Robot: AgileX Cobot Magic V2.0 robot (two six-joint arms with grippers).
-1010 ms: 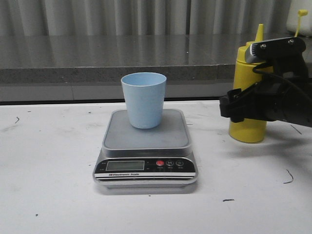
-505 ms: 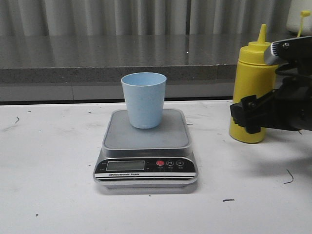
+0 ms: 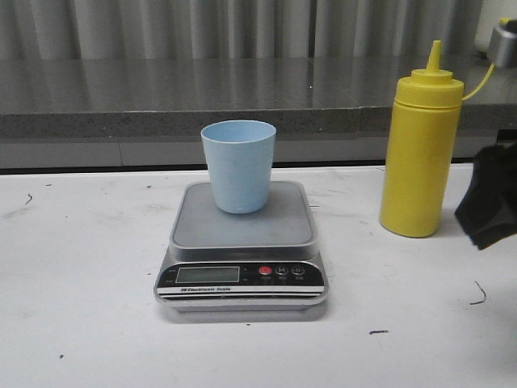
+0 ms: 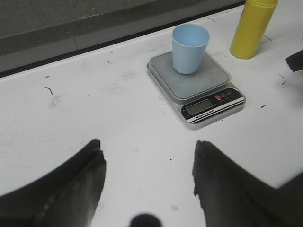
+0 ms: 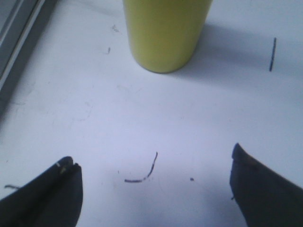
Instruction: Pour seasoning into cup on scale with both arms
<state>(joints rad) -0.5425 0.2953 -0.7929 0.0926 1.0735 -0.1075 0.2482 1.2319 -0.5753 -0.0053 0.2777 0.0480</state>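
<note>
Looks like the actual pour is done. Going left to right in the front view: the left side of the table (image 3: pixel 81 267) is bare white with a few scuff marks. The left gripper (image 4: pixel 147 182) doesn't show there at all, only in its own wrist view, where its fingers are spread wide over bare table with nothing between them, well apart from everything.

Center frame: the scale (image 3: pixel 241 242) sits flat, and the cup (image 3: pixel 238 166) stands upright on the back part of its platform. Can't read the LCD, and I can't tell if anything is in the cup from here; the rim looks clean.

Right of center: the bottle (image 3: pixel 419 153) stands upright on the table, near the scale but not touching, tip cap off, thin tether sticking out toward the upper right corner. Nobody's holding it.

Far right edge: just a dark chunk of the right gripper (image 5: pixel 154 189). Its wrist view shows the fingers spread, bottle base ahead of them, not between them.

So left to do, I'd guess: just pull the right arm away.

Versus a second ago: the right arm was around the bottle, covering most of it. Now it has pulled back to the right edge, the bottle fully visible. Cup and scale haven't budged.
</note>
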